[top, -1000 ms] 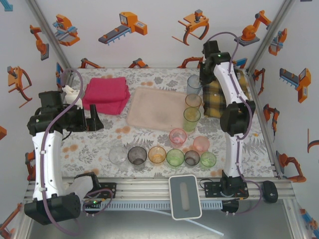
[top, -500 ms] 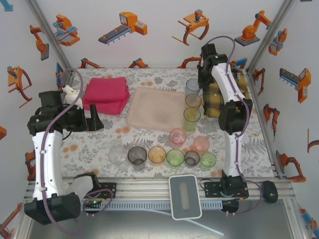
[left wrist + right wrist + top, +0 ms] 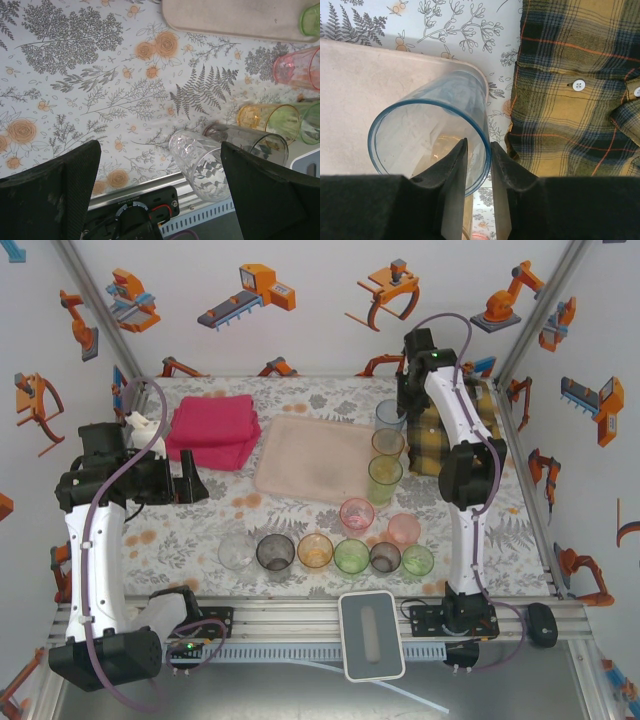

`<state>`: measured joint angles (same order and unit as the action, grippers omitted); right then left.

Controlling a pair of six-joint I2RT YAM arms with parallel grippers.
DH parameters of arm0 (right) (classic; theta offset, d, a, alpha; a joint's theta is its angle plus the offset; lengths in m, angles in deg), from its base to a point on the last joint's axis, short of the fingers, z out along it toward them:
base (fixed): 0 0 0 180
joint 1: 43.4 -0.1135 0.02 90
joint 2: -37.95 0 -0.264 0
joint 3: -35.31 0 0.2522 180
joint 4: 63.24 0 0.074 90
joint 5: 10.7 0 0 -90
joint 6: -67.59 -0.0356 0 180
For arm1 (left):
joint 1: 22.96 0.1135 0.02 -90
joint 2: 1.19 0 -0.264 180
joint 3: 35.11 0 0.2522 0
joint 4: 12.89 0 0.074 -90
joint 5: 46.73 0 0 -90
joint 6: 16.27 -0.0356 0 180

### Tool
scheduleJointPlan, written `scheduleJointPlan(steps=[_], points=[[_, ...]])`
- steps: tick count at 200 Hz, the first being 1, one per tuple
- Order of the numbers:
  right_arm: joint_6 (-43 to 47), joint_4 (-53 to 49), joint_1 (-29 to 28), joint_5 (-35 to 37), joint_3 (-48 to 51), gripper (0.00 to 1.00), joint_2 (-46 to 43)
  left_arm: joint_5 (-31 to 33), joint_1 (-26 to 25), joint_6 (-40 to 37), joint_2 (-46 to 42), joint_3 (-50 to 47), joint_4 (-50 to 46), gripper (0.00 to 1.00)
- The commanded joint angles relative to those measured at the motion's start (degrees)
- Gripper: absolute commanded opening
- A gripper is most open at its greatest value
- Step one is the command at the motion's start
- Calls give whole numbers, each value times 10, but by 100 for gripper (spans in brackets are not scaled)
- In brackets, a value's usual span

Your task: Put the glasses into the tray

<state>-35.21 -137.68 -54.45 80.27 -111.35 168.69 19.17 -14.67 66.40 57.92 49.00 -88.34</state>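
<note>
Robot lab test cell, not a home: 2 arms, left arm & right arm, bolted to an alu extrusion rail at the table's near edge; alu posts hold white wall panels printed w/ cartoon robot arms. Household props staged on a floral tablecloth: plastic tumblers, pink tray, folded towel, plaid shirt

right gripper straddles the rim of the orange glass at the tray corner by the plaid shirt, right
No: it is a blue glass, not orange. In the right wrist view the right gripper straddles its rim at the tray corner by the plaid shirt.
</note>
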Motion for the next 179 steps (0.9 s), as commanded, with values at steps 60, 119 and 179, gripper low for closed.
scheduleJointPlan(steps=[60,119,179], points=[[5,-31,9,29,-38,42,-24,-14,3,0,-5,4,0,97],[-7,-43,9,27,-33,42,-139,-10,2,0,0,13,0,97],[-33,-12,-169,-6,176,41,-368,-7,0,-1,-14,6,3,97]])
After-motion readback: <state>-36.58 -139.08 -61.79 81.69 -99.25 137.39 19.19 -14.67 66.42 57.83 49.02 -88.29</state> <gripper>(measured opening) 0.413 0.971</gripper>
